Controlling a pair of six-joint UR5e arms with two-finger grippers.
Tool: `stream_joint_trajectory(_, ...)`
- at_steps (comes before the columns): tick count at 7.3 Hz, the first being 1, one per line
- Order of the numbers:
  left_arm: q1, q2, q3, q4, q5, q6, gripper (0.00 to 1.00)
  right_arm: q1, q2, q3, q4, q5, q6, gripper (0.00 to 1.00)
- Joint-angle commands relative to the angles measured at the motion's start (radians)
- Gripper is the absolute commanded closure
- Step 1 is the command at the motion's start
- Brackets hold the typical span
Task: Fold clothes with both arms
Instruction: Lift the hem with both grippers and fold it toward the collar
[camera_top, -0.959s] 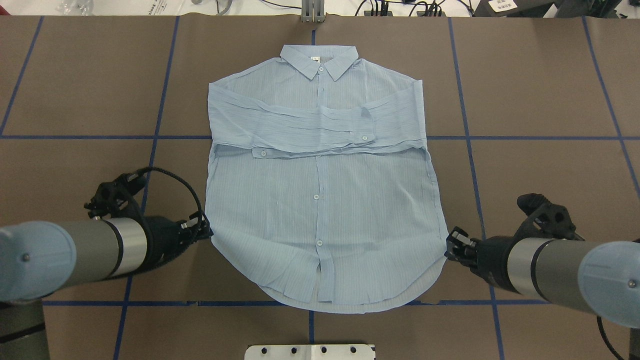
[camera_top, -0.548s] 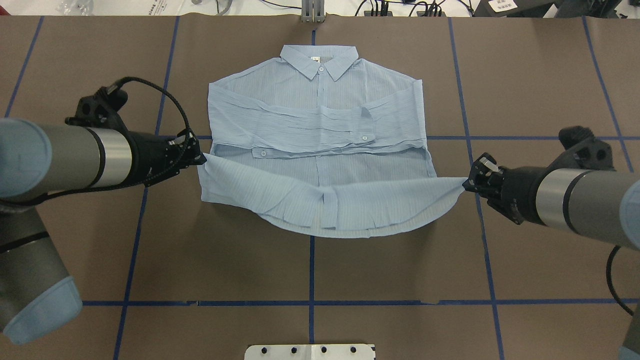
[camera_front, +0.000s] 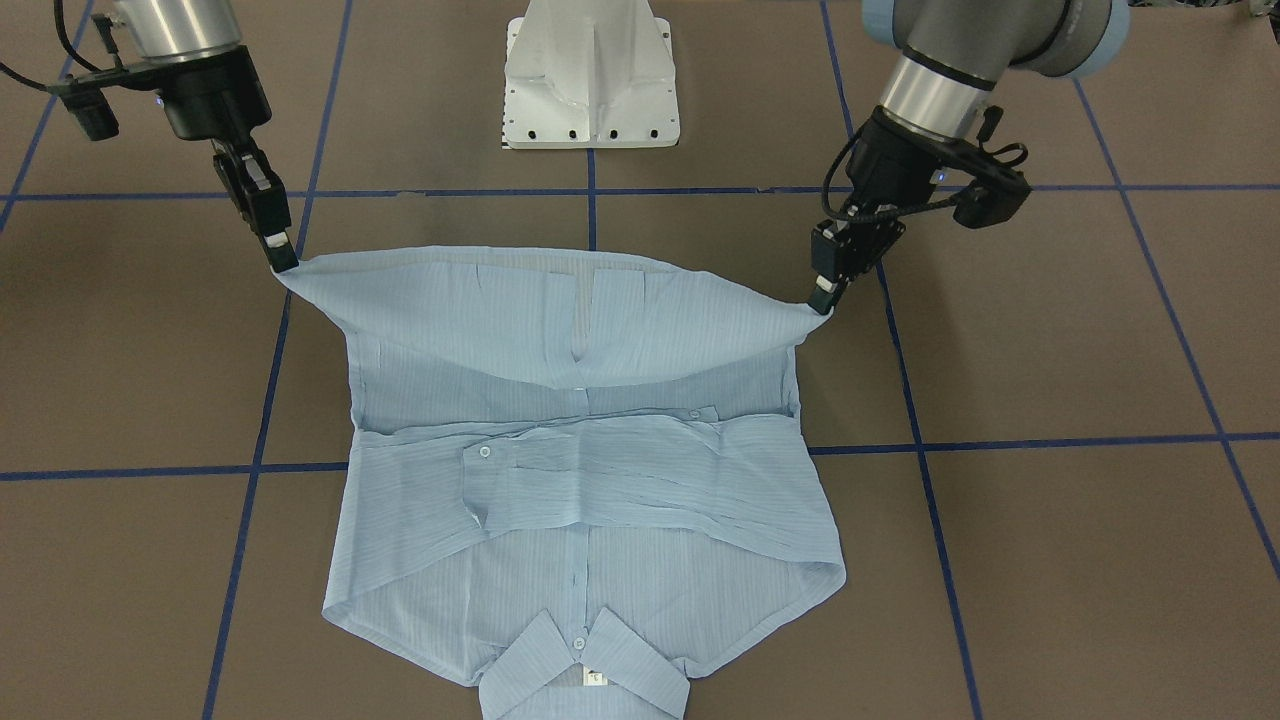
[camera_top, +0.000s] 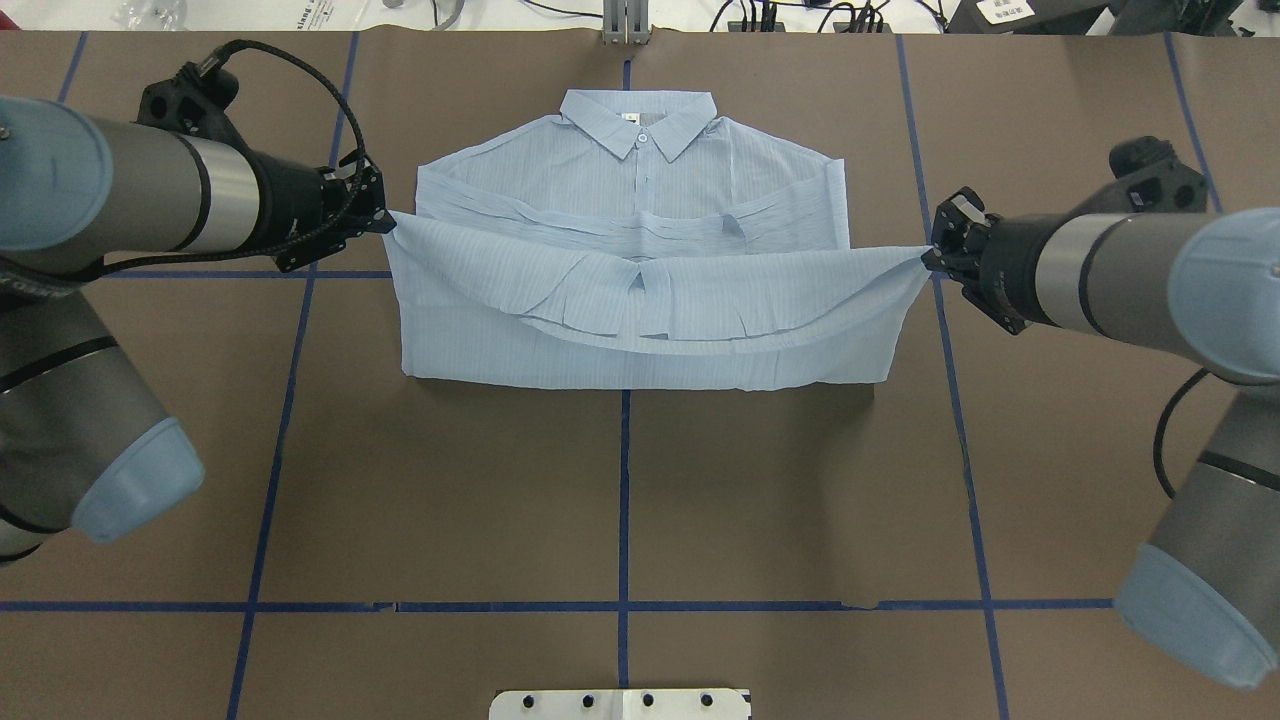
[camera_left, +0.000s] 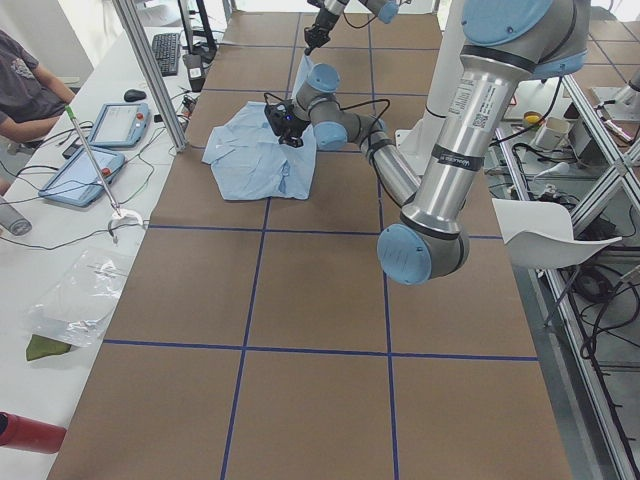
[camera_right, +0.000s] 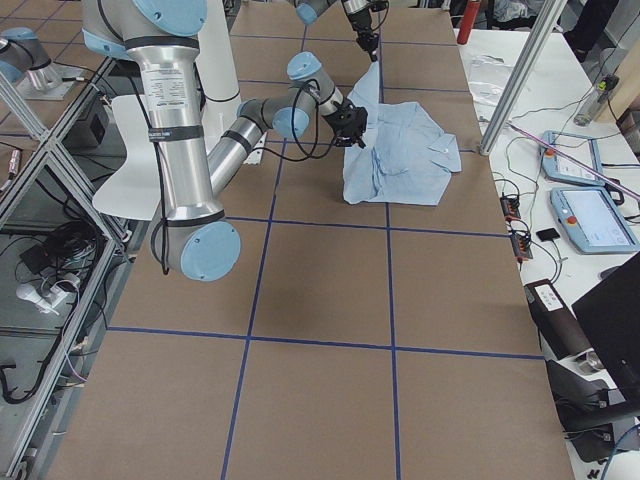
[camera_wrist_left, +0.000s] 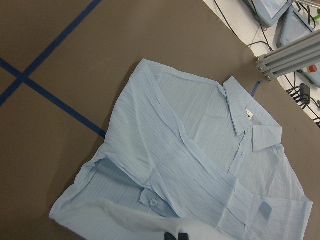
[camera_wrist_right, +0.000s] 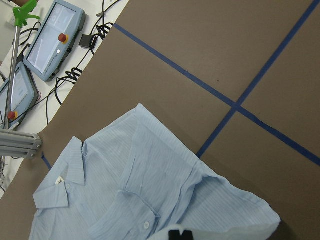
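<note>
The pale-blue striped shirt (camera_top: 640, 170) lies face up on the brown table, collar (camera_top: 638, 115) at the far edge and sleeves folded across the chest. Its lower half (camera_top: 640, 300) is lifted and stretched between the two grippers, hanging above the table. My left gripper (camera_top: 388, 222) is shut on the hem's left corner. My right gripper (camera_top: 928, 257) is shut on the right corner. In the front-facing view the left gripper (camera_front: 822, 303) and the right gripper (camera_front: 283, 262) hold the hem taut above the shirt (camera_front: 590, 480). Both wrist views look down on the shirt (camera_wrist_left: 200, 165) (camera_wrist_right: 150, 190).
Blue tape lines cross the brown table cover (camera_top: 620, 500). The white pedestal base (camera_front: 590, 80) stands at the near edge. A metal post (camera_top: 625, 25) rises beyond the collar. Tablets (camera_left: 115, 125), cables and a seated person (camera_left: 25, 85) are at a side bench past the far edge.
Both grippers, shut on the hem corners, lifted the shirt's lower half off the table and carried it away from the base toward the collar, so it now hangs above the table.
</note>
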Motion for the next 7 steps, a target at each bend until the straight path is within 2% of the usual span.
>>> stream_joint_trajectory(1,-0.039,-0.055,0.145,-0.050,0.000,0.111,1.00,0.063,0.165,-0.196,-0.046,0.001,-0.091,1.00)
stream_joint_trajectory(3,-0.044,-0.115,0.318,-0.168,0.000,0.182,1.00,0.083,0.229,-0.364,-0.025,0.006,-0.171,1.00)
stream_joint_trajectory(4,-0.044,-0.121,0.372,-0.243,0.000,0.231,1.00,0.088,0.280,-0.460,0.007,0.004,-0.172,1.00)
stream_joint_trajectory(5,-0.044,-0.121,0.398,-0.271,-0.001,0.315,1.00,0.095,0.285,-0.514,0.056,0.004,-0.174,1.00)
stream_joint_trajectory(7,-0.042,-0.158,0.474,-0.279,0.002,0.357,1.00,0.102,0.366,-0.644,0.093,0.006,-0.174,1.00)
